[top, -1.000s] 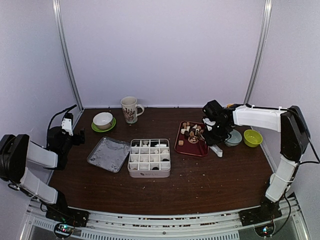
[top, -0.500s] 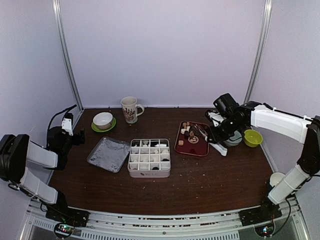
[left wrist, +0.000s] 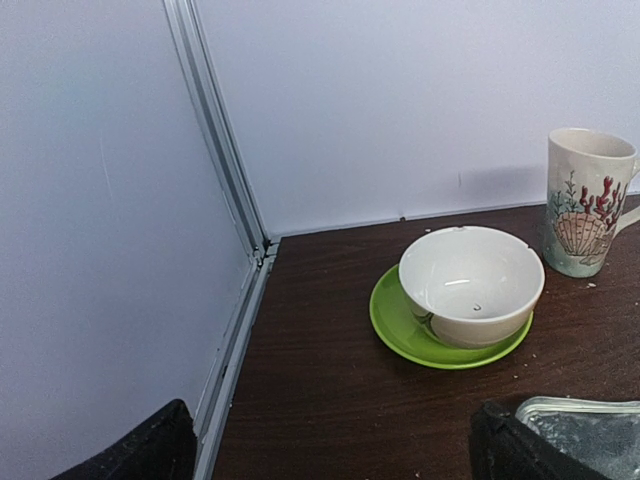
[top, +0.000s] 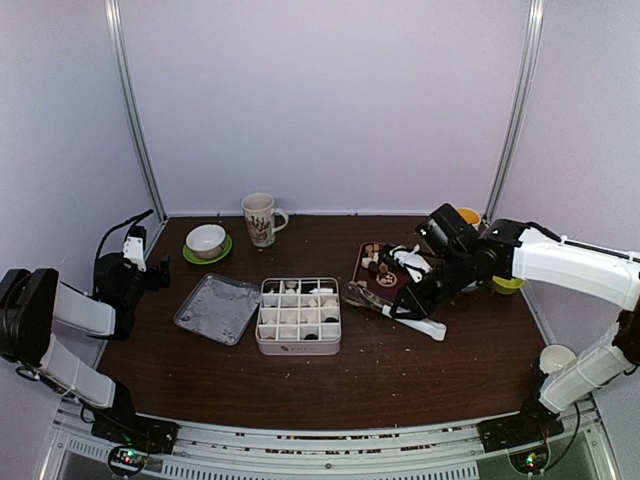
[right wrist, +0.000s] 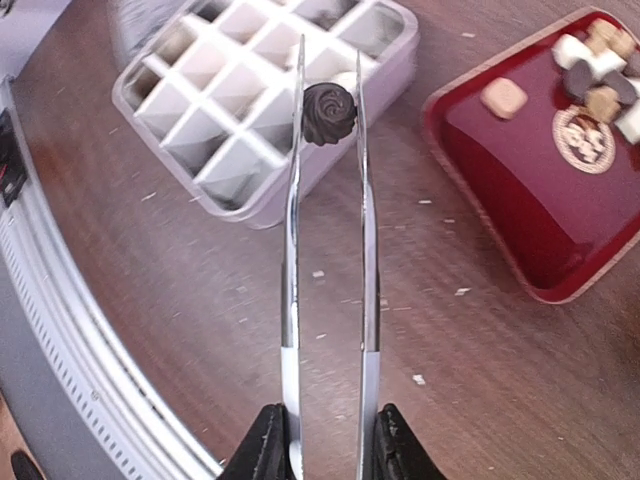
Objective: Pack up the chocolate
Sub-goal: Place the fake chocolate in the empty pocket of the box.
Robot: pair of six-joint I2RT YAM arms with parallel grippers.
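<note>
- The right gripper (right wrist: 325,452) is clamped on the grip end of the tongs (right wrist: 327,250), a finger pressing each blade from outside.
- The tong tips pinch one dark, swirled chocolate (right wrist: 328,112), held up off the desk (top: 400,380).
- That piece hangs by the right edge of the box (top: 298,347), on the side facing the red tray (right wrist: 520,200). I cannot tell whether it is over a cell.
- The box sits mid-desk, somewhat toward the near edge. It is split into cells, and some hold white or dark pieces.
- More chocolates (right wrist: 590,60), dark, tan and white, are bunched at the tray's far end, and its near end is bare but for one tan piece by the left corner. The tray lies just right of the box.
- The left gripper (left wrist: 325,462) stands wide open with nothing in it, at the desk's left edge, well apart from the box.
- A silver lid (top: 217,308) lies just left of the box.
- A white bowl (left wrist: 470,290) on a green saucer (left wrist: 400,330) and a mug (left wrist: 583,200) stand by the far edge, left of centre.
</note>
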